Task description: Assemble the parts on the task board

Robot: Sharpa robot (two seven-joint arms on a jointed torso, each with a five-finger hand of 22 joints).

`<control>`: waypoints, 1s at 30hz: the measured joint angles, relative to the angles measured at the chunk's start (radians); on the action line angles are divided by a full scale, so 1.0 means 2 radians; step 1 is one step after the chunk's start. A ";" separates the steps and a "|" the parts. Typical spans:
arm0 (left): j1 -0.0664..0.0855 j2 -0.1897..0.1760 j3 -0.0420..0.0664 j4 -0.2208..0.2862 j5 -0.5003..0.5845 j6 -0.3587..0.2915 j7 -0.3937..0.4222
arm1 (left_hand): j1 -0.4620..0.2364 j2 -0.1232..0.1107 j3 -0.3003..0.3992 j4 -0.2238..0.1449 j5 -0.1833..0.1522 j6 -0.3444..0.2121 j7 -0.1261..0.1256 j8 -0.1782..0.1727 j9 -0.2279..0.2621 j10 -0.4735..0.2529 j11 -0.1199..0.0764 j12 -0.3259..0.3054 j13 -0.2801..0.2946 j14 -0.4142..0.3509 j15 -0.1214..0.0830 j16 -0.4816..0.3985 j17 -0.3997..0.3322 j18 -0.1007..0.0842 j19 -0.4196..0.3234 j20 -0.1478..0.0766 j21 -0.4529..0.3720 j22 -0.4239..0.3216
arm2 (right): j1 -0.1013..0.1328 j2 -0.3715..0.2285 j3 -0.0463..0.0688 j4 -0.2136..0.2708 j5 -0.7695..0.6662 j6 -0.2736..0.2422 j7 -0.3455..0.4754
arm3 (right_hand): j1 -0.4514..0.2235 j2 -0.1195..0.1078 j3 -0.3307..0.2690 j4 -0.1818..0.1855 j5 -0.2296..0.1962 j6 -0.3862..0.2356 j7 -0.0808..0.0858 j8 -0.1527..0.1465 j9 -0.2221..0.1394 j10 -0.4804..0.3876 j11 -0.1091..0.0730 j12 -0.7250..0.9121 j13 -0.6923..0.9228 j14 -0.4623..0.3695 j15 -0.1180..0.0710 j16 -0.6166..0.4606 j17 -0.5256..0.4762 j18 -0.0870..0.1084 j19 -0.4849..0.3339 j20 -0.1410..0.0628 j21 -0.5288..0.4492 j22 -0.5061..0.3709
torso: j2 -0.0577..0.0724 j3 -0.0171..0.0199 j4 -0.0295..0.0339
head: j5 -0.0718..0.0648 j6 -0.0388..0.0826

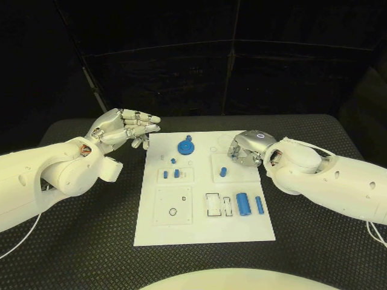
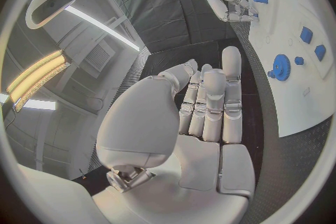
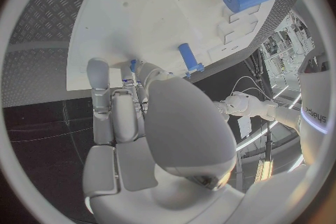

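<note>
The white task board [image 1: 202, 226] lies in the middle of the table. A blue gear [image 1: 185, 147] sits near its far edge, small blue pegs [image 1: 171, 174] stand left of centre, and a blue cylinder [image 1: 243, 203] with a thin blue rod [image 1: 259, 205] lies at the right. My right hand [image 1: 246, 148] is bent down over the board's far right part. Its thumb and a finger are part open by a small blue part [image 3: 132, 65], close to a blue peg [image 3: 187, 57] on the board. My left hand [image 1: 124, 128] hovers beyond the board's far left corner, fingers straight [image 2: 210, 106], holding nothing.
The board rests on a black textured table [image 1: 89, 241] with bare surface to both sides. Empty recesses [image 1: 173, 205] are cut into the board's near half. The blue gear [image 2: 281, 66] and my right hand [image 2: 231, 3] also appear in the left wrist view.
</note>
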 measured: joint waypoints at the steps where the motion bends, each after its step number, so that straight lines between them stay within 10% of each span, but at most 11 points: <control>1: 0.000 0.000 0.000 0.000 0.000 0.000 0.000 | 0.000 0.000 0.000 0.000 0.000 0.000 0.000 0.000 0.000 0.000 0.000 0.000 0.000 0.000 0.000 0.000 0.000 0.000 0.000 0.000 0.000 0.000 | -0.001 -0.001 0.000 0.001 -0.001 -0.003 -0.001 | 0.000 0.000 0.005 -0.003 0.000 0.000 0.000 0.000 0.000 0.002 0.000 -0.002 -0.001 0.000 0.000 0.000 0.000 0.000 0.000 0.000 0.003 0.003 | 0.000 0.0000 0.0000 | 0.000 0.000; 30: 0.000 -0.003 0.000 -0.002 0.000 0.001 -0.002 | 0.000 0.000 -0.001 -0.001 0.000 -0.002 0.002 0.000 0.000 -0.004 0.000 0.002 0.000 -0.002 -0.002 0.000 -0.003 0.000 -0.003 0.000 -0.002 -0.001 | -0.004 -0.041 -0.002 0.088 -0.005 -0.081 -0.004 | -0.022 -0.014 0.045 -0.030 -0.002 0.013 -0.003 0.000 0.000 0.015 -0.003 -0.002 -0.002 0.000 -0.004 0.004 0.004 0.000 0.004 -0.004 0.019 0.023 | -0.001 -0.0003 -0.0003 | 0.005 0.002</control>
